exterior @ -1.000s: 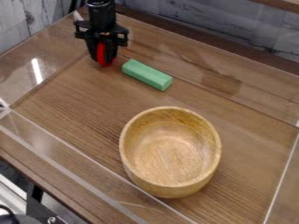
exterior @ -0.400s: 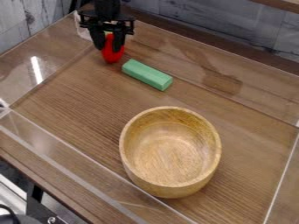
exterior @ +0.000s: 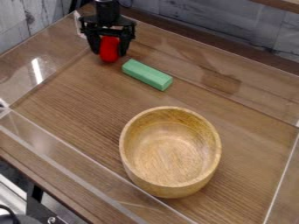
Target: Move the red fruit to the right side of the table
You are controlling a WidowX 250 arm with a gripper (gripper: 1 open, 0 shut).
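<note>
The gripper (exterior: 107, 45) has shifted a little toward the table's (exterior: 82, 96) far edge since a second ago, and its jaws now stand spread around the fruit (exterior: 108, 50), which sits at the far left near the green block (exterior: 147, 74). This looks like the grasping step. Next, the jaws need to pinch the fruit before carrying it right, past the bowl (exterior: 170, 150).
</note>
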